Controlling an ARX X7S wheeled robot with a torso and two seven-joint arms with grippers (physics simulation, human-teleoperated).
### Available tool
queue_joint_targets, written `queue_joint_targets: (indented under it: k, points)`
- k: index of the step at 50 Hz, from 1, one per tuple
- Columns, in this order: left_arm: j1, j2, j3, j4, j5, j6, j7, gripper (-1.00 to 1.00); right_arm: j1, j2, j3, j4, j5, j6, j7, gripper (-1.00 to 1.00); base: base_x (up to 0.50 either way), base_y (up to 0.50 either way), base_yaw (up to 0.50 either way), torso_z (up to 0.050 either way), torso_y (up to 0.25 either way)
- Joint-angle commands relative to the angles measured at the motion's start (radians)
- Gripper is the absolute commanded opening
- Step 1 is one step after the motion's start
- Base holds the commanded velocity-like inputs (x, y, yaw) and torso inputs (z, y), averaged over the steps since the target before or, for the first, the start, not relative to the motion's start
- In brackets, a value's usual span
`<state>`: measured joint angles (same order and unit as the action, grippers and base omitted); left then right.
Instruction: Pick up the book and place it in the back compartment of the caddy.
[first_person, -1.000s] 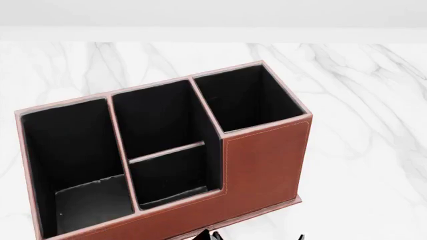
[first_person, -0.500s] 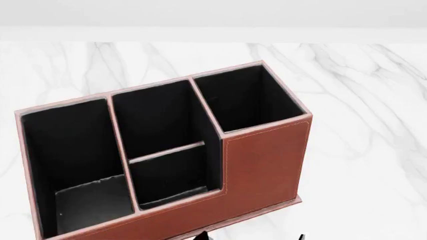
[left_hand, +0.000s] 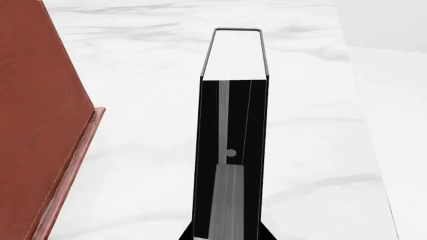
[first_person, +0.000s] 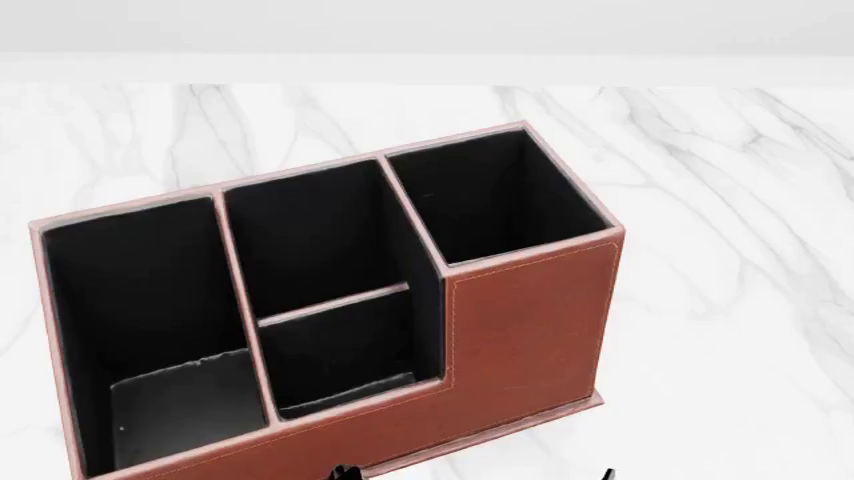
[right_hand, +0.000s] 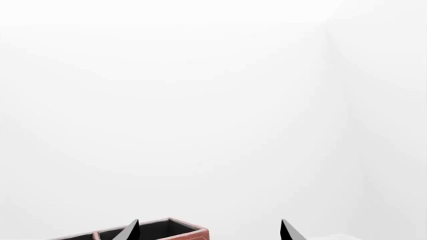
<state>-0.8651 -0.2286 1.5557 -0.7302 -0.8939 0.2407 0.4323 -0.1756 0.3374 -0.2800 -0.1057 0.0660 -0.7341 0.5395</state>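
Observation:
The black book (left_hand: 230, 150), white page edge (left_hand: 235, 52) at its far end, sticks out from between the jaws of my left gripper (left_hand: 227, 236), which is shut on it above the marble table. The reddish-brown caddy (first_person: 527, 320) fills the head view, and its outer wall (left_hand: 40, 110) stands close beside the book. The back compartment (first_person: 340, 355) is the small low pocket behind the thin divider (first_person: 334, 303), and it holds nothing. My right gripper (right_hand: 210, 231) is open and empty, with a corner of the caddy (right_hand: 183, 234) just beyond it. The book is hidden in the head view.
The white marble table (first_person: 721, 200) runs round the caddy to a pale wall at the back. The caddy's tall square pocket (first_person: 487, 195) and long pocket (first_person: 140, 320) hold nothing. Two black tips (first_person: 607, 473) poke in at the head view's bottom edge.
In the head view the left-hand black tip at the bottom edge has slid leftward. The right-hand tip and the caddy have stayed put.

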Motion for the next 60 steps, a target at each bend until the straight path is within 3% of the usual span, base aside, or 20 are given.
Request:
queue_joint_targets:
  k: [1,42,60]
  points:
    - [-0.029,-0.102,-0.040,0.144,-0.023,-0.030,-0.078,-1.00,0.000,0.002,-0.001,0.001,0.001,-0.002,0.003,1.00,0.00,0.00,0.00,0.000,0.000]
    - [-0.163,-0.368,-0.056,0.518,-0.029,-0.181,-0.288,-1.00,0.011,0.001,-0.012,0.008,-0.011,0.013,0.012,1.00,0.00,0.00,0.00,0.000,0.001]
    - [-0.195,-0.442,-0.086,0.569,-0.079,-0.203,-0.282,-1.00,0.020,0.003,-0.022,0.015,0.002,0.024,0.010,1.00,0.00,0.00,0.00,0.000,0.001]
